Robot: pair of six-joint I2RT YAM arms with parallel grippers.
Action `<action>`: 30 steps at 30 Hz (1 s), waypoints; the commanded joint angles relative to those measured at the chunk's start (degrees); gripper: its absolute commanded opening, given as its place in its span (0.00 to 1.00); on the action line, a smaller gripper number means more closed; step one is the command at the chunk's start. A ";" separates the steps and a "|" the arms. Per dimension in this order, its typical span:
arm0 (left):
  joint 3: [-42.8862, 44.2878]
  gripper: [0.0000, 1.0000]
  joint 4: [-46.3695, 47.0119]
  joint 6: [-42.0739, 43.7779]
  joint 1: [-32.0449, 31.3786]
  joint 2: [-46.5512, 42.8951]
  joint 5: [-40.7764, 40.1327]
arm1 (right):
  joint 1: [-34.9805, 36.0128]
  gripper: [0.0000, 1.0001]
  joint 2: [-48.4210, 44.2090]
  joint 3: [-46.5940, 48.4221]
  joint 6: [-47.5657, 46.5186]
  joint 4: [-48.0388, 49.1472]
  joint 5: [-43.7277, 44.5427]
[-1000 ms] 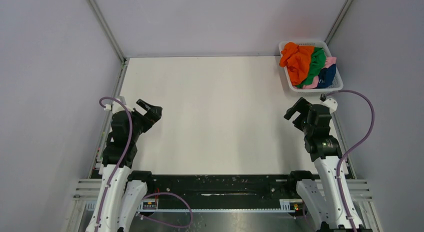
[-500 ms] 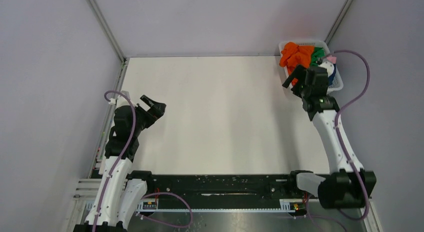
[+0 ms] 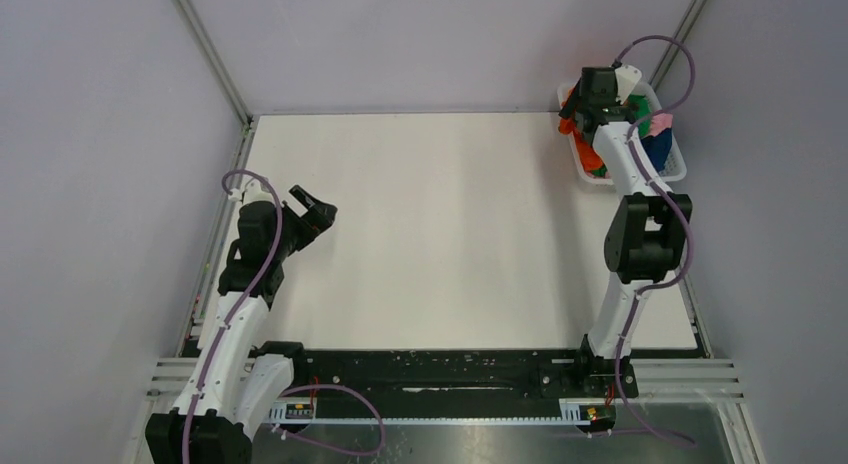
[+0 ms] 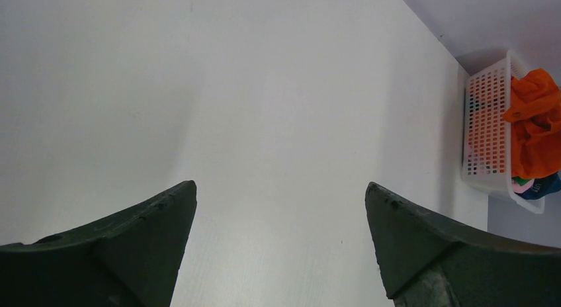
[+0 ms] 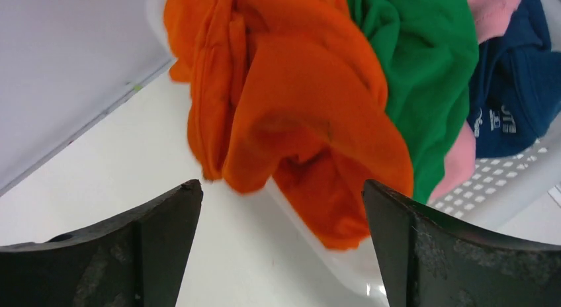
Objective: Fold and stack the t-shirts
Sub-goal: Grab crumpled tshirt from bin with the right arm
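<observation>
The t-shirts are piled crumpled in a white mesh basket at the far right corner of the table. The right gripper is held out over that basket, its jaws spread wide apart and nothing caught between them. In the right wrist view the orange t-shirt is framed in the gap between the two dark fingers, just beyond their tips; whether it is touched cannot be told.

The orange t-shirt is bunched in deep folds and is draped over the basket's rim towards the table. Beside it a green t-shirt is heaped, then a pink t-shirt and a navy t-shirt marked with small white lettering. None is folded.

The left gripper is held above the bare left side of the table, well apart from the basket, with its jaws also spread wide and nothing held.
</observation>
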 commanded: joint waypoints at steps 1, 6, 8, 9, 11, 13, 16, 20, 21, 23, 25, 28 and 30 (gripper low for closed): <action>1.10 0.99 3.75 1.23 -0.28 1.62 -0.15 | -0.45 1.00 8.72 9.51 0.67 0.15 8.73; 1.73 0.99 3.83 1.38 -0.33 3.11 -0.11 | -0.75 0.96 19.50 22.19 1.28 -4.02 5.75; 1.79 0.99 3.80 1.33 -0.37 3.25 0.04 | -0.73 0.82 22.72 27.47 1.08 -6.19 4.21; 1.79 0.99 3.75 1.42 -0.37 3.20 0.04 | -0.70 0.69 23.89 30.13 0.80 -7.56 3.55; 1.75 0.99 3.70 1.47 -0.37 2.88 0.09 | -0.71 0.40 24.67 33.94 -0.30 -8.79 2.93; 1.65 0.99 3.53 1.47 -0.37 2.35 0.20 | -0.69 0.19 23.20 35.27 -1.62 -8.69 3.10; 1.42 0.99 3.19 1.46 -0.37 1.06 0.42 | -0.70 0.00 17.88 34.54 -3.20 -7.80 4.60; 0.53 0.99 3.00 1.10 -0.41 -1.12 1.19 | -0.70 0.00 8.60 32.18 -5.15 -6.86 3.78; 0.28 0.99 3.00 0.76 -0.45 -1.60 1.65 | -0.71 0.00 5.94 31.58 -5.29 -6.86 2.96; -0.59 0.99 3.04 0.28 -0.46 -3.05 2.57 | -0.62 0.00 0.74 30.24 -5.23 -6.79 0.19; -1.41 0.99 2.98 0.07 -0.46 -4.69 3.25 | -0.66 0.00 -3.98 29.59 -4.51 -6.69 -4.39; -2.25 0.99 2.53 -0.35 -0.46 -7.56 4.86 | -0.70 0.00 -10.36 29.89 -2.08 -7.44 -14.45; -2.67 0.99 2.47 -0.53 -0.46 -9.41 6.10 | -0.63 0.00 -13.25 30.50 0.17 -8.81 -23.35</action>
